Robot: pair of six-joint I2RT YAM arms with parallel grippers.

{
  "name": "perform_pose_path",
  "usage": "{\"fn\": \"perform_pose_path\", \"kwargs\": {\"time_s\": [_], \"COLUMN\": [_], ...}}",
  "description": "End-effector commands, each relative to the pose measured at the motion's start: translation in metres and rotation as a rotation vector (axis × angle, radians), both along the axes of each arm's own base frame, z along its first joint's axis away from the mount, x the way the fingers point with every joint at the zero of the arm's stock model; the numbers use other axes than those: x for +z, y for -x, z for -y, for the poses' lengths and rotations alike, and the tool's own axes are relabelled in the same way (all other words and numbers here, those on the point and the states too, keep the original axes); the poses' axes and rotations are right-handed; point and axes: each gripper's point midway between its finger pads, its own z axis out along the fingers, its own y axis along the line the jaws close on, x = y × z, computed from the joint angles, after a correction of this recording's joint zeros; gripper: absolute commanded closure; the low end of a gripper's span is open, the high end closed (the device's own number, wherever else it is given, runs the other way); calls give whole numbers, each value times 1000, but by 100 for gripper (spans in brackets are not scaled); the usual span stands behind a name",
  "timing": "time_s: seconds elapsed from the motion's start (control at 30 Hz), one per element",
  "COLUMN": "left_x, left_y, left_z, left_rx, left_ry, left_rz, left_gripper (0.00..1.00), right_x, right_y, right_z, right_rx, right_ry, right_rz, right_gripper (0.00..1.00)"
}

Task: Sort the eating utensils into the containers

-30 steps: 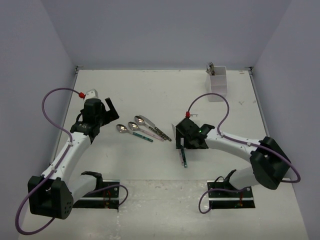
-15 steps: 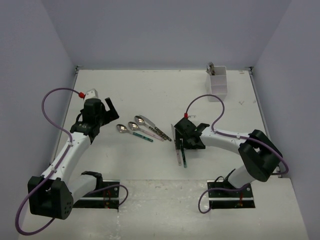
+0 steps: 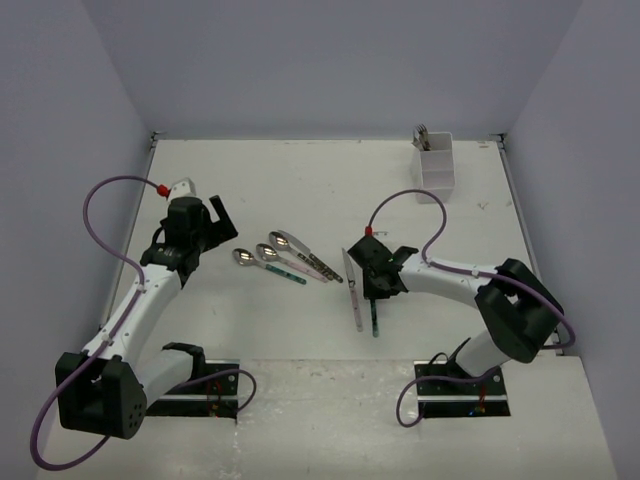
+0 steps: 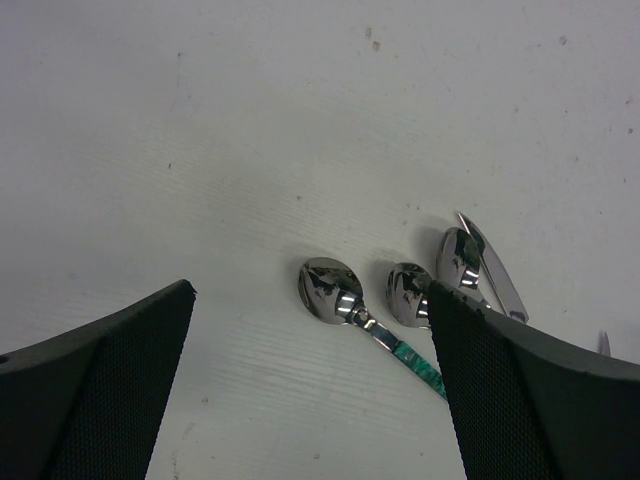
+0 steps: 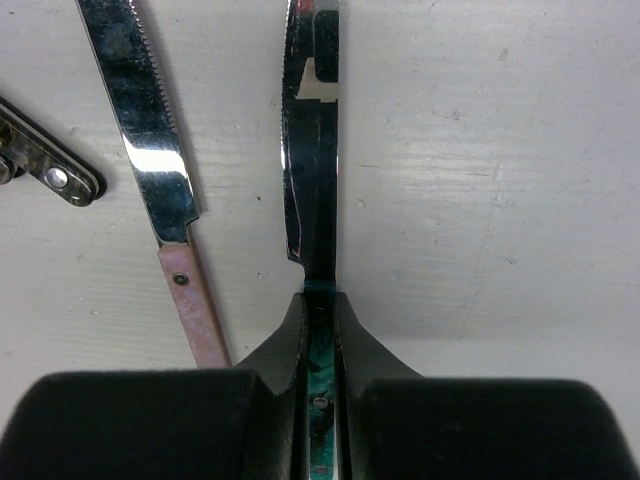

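The right jaws pinch the teal knife (image 5: 312, 180) by its handle, probably the best hold on something light, stiff and slippery; the left jaws stand open.

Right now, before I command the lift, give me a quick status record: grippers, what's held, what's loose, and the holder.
left gripper: open, to the left of the three spoons
right gripper: shut on the teal-handled knife, at its handle
pink-handled knife: flat on the table beside the held one, not gripped
white holder: far right of the table, utensils already standing in it
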Motion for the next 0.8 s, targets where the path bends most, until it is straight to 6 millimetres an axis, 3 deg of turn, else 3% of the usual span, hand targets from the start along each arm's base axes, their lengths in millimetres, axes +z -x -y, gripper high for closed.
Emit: {"fn": "perform_pose_path", "kwargs": {"time_s": [0.0,0.1,0.3,0.33,0.4,0.43,0.47,0.5,0.53,0.57,0.6,0.67,0.77], "left_x": [6,8,15,15,15,15,15,16,17,17,19,22,27], "left_y": [-5,-5,-6,-6,-7,-8,-9,-10,-11,-11,-13,-15,-20], "left_z": [-1,-2,-4,-4,-4,-3,-1,0,1,1,1,1,1], "left_rx": [-6,-4,7,6,7,0,-6,-14,-18,-19,-18,-18,-20], "left_ry": [-24,-27,-34,-35,-33,-27,-25,-25,-23,-24,-25,-24,-28], "left_rz": [25,31,49,50,56,55,56,57,58,56,60,63,77], "left_gripper": [0,0,0,0,0,0,0,0,0,0,0,0,0], "right_x": [-3,29,153,178,212,226,252,266,291,292,297,305,321], "right_y": [2,-22,-92,-104,-128,-143,-150,-155,-165,-172,-183,-210,-236], "right_z": [7,8,14,29,36,61,56,62,83,78,93,101,116], "right_rx": [38,50,92,64,106,61,168,223,216,338,328,377,492], "right_ry": [45,48,-12,-28,-81,-67,-113,-97,-65,-17,38,97,66], "right_rz": [-12,134,611,701,886,968,1137,1225,1346,1364,1378,1391,1454], "right_gripper": [100,100,100,100,100,100,100,100,100,100,100,100,100]}}
